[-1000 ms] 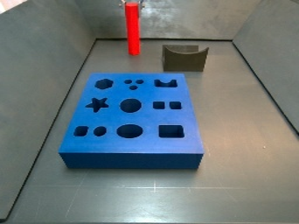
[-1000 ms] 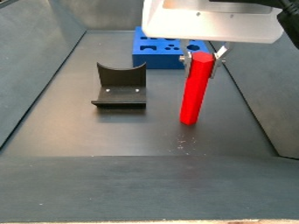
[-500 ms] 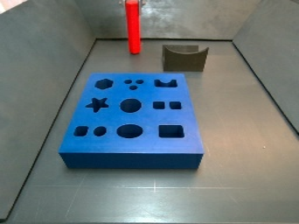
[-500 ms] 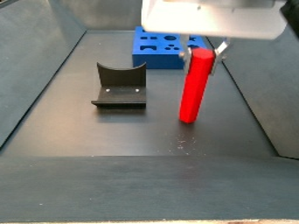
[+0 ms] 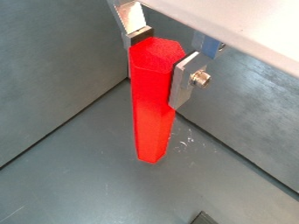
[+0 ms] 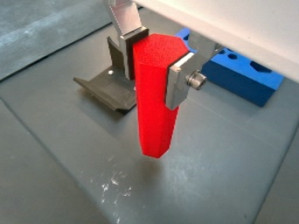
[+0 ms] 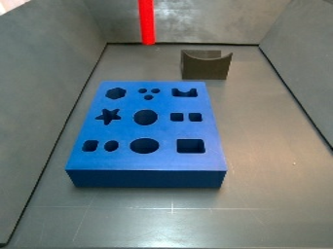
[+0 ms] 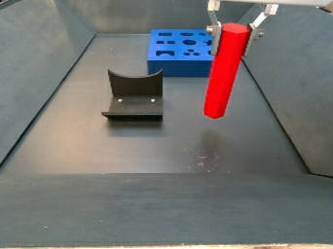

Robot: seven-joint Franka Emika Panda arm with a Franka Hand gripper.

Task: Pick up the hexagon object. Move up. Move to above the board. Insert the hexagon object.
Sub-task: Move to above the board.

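- Now: hexagon object (image 8: 223, 70) is off the floor, hanging upright w/ clear air under its lower end in a side view; both wrist views agree, bottom face free above the grey floor.
- End effector (image 6: 155, 58) is clamped on the hexagon object near its top; silver finger plates (image 5: 187, 77) press flat vs. opposite faces, dark pads barely visible. Sits high, near top edge in a side view, off to one side of the board.
- Progress, my read: pick-up done, lift step underway or near done. Left to do: carry over the board, line up w/ hex hole, insert.
- Look of the piece: bright red, long slender prism, six-sided top face visible in a wrist view (image 5: 153, 48), flat faces, sharp edges, uniform colour, no marks seen. Hangs roughly vertical, slight lean poss. in a side view but can't be sure.
- In a side view (image 7: 147, 19) only a red strip shows at the top edge, behind the board's far end.
- Board (image 7: 150, 134): thick blue block flat on the floor, many cut-outs; hex hole (image 7: 117, 93) at the far corner, open, nothing in it. Well apart from the piece.
- Fixture (image 8: 131, 96): dark bracket on base plate, standing on the floor beside the piece's position, not touching it.
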